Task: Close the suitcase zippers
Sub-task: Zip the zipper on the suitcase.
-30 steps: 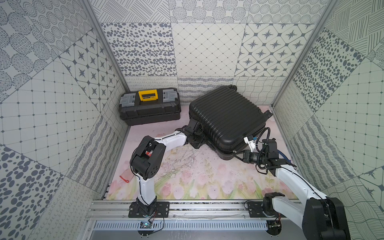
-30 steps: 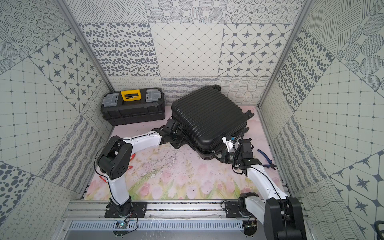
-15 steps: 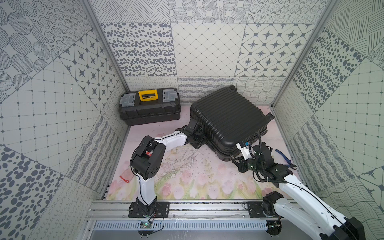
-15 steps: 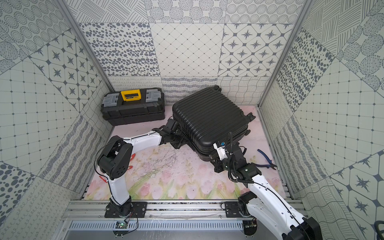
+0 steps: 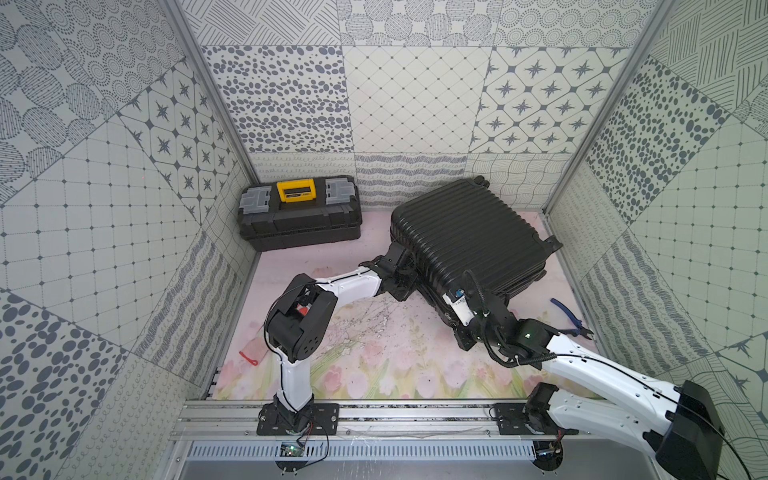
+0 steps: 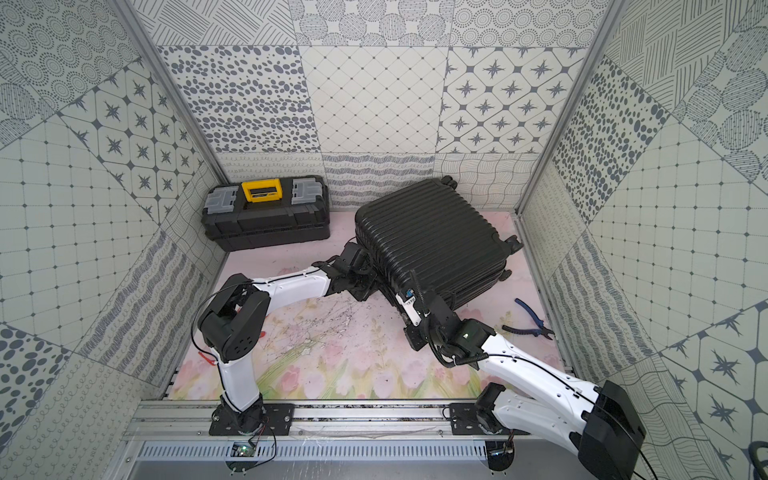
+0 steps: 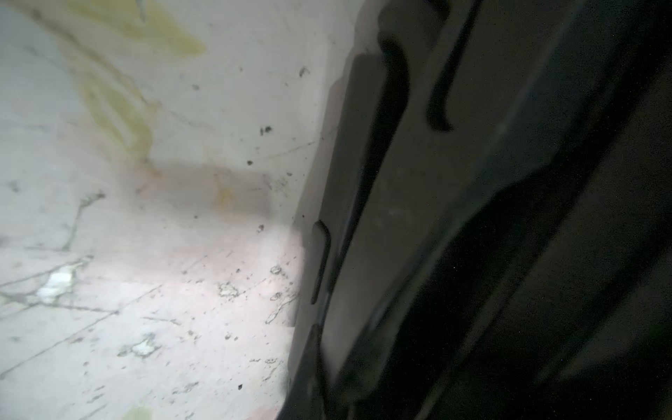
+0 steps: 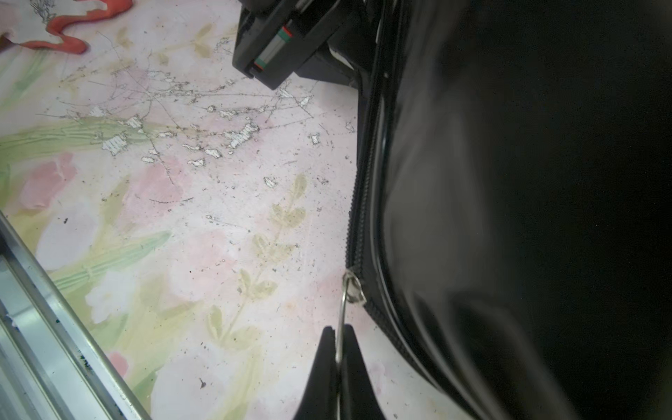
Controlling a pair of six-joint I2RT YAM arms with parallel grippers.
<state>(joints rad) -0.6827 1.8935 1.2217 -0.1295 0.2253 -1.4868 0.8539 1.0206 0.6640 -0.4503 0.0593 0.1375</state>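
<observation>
Floral mat (image 5: pixel 374 365): covers the floor of my work cell.
Suitcase (image 5: pixel 469 245): black and ribbed, lying flat and askew on the far right of the mat in both top views, with its wheels toward the far and right walls.
Toolbox (image 5: pixel 299 216): black with a yellow handle, far left, well apart from the suitcase.
Left gripper (image 5: pixel 409 268): pressed against the suitcase's left side. Its fingers are clenched. I cannot tell whether they hold anything, since the left wrist view is dark and blurred.
Right gripper (image 8: pixel 339 340): at the suitcase's near corner, fingers pinched on the pull ring (image 8: pixel 343 312).
Pliers (image 5: pixel 567 318): blue-handled, on the mat near the right wall.
Zipper track (image 8: pixel 358 203): runs along the seam above the mat.
Slider (image 8: pixel 354 291): sits just beyond the right fingertips.
</observation>
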